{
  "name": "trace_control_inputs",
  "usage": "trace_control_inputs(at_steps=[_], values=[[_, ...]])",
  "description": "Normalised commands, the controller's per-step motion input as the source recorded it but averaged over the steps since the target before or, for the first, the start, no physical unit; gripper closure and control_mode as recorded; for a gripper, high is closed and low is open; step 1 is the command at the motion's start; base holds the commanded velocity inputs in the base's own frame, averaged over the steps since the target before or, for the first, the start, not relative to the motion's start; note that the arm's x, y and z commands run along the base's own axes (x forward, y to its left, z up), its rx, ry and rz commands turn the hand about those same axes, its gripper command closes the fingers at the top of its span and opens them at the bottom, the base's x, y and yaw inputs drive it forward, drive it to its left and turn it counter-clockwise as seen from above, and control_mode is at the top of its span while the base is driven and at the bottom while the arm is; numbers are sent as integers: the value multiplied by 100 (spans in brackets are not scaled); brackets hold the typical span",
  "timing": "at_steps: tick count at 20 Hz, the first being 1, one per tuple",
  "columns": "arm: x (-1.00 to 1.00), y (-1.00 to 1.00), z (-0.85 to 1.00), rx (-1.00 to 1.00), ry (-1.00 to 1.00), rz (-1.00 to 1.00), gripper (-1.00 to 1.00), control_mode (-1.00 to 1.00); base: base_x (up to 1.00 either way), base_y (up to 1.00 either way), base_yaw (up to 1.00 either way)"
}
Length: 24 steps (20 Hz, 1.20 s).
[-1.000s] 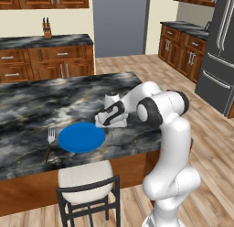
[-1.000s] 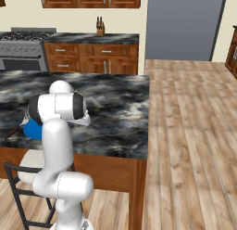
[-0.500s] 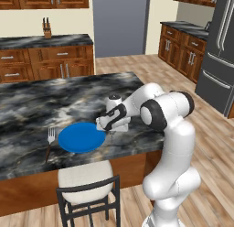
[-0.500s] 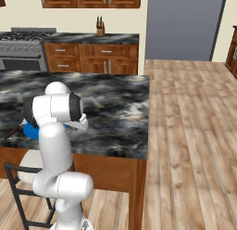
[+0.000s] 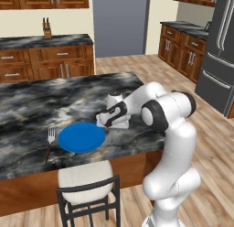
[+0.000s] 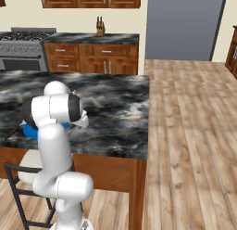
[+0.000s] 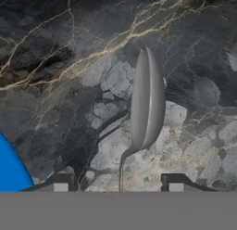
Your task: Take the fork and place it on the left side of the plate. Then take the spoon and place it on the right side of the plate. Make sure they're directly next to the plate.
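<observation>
The fork [image 5: 50, 138] lies on the tabletop [image 5: 41, 102] just beside the left rim of the plate [image 5: 82, 137], so that part looks done. The gripper [image 7: 119, 187] hangs low at the right side of the plate, and the spoon [image 7: 146, 104] stands out between its two finger tips [image 7: 59, 183], the thin handle running down into the gap. It has let go of the spoon, and the jaws are wide open. To do this step well, the robot should move the open gripper up and away from the spoon.
</observation>
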Motion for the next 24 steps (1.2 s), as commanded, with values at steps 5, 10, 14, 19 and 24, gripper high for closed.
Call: trace_control_inputs(at_steps=[5,10,14,19,24], values=[[0,1,69,0,0,0,-100,-100,0,0,0],[-21,-2,81,0,0,0,-100,-100,0,0,0],[-68,-26,60,0,0,0,-100,-100,0,0,0],[-98,-30,43,0,0,0,-100,-100,0,0,0],[-96,-23,25,0,0,0,-100,-100,0,0,0]])
